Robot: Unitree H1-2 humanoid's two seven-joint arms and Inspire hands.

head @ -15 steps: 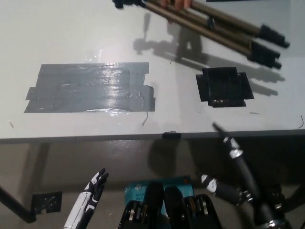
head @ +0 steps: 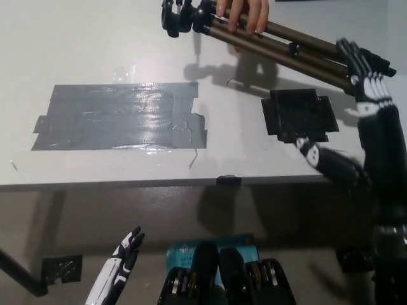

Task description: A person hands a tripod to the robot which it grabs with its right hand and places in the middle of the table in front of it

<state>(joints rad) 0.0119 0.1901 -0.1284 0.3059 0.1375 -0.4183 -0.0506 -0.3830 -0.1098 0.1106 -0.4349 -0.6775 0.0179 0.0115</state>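
Over the right of the tabletop (head: 95,38), my right hand (head: 367,95), fingers (head: 362,79) apart, sits just beside the tripod (head: 299,47) feet; its length runs up-left. My left hand (head: 121,257) rests low.

person's hand (head: 245,15) on tripod (head: 305,54) top, rest free

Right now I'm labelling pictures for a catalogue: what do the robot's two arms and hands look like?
The left hand is slim and white with black patches towards its tip. The right hand and right arm are black, the arm thick and rounded, the hand marked with small white patches.
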